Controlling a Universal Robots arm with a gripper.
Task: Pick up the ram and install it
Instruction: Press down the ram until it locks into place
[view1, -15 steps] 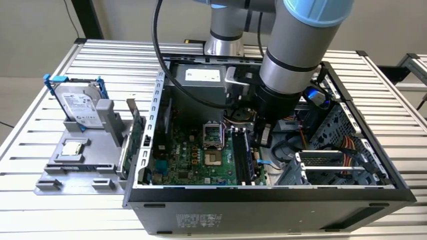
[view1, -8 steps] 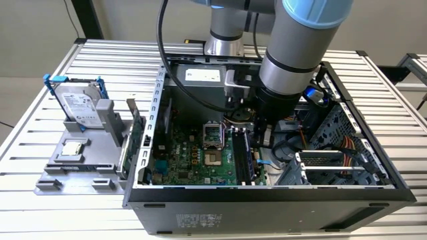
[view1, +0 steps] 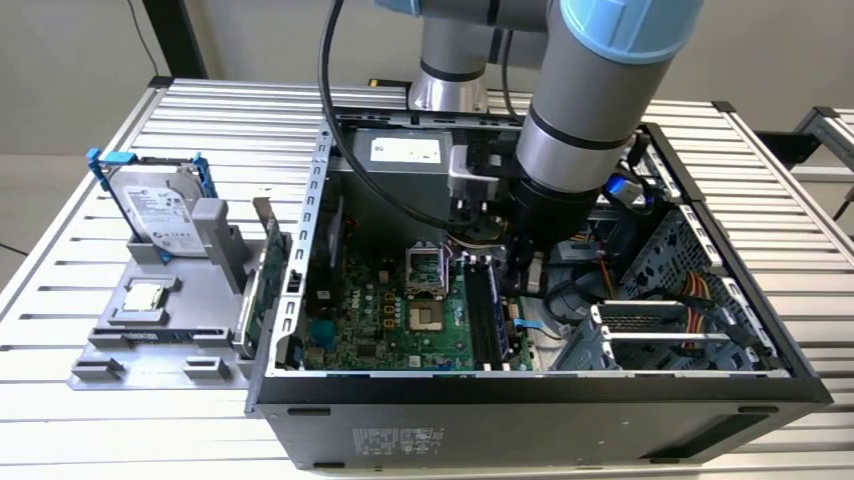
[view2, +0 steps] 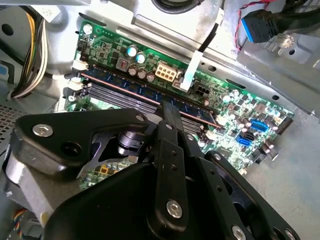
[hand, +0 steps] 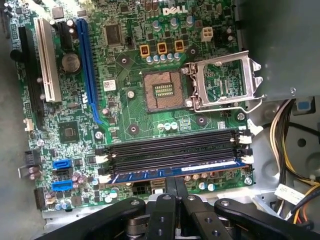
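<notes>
The ram (hand: 175, 172) is a long blue stick lying along the memory slot nearest my fingers, level with the empty black slots (hand: 170, 150) beside it. In the second wrist view the ram (view2: 125, 85) runs across the green motherboard (view2: 240, 107). My gripper (hand: 175, 182) is shut, its two fingers pressed together, and the tips sit at the middle of the ram's upper edge. The second wrist view shows the gripper (view2: 167, 106) on the same spot. In the exterior view the gripper (view1: 525, 283) reaches down into the open computer case (view1: 534, 385) over the ram (view1: 483, 312).
The CPU socket (hand: 162, 90) lies bare with its metal latch frame (hand: 222, 80) open. Bundled cables (view1: 681, 290) and a drive cage fill the case at the exterior view's right. Outside, a grey holder (view1: 107, 345) carries a hard drive (view1: 158, 205) and a green card (view1: 274, 270).
</notes>
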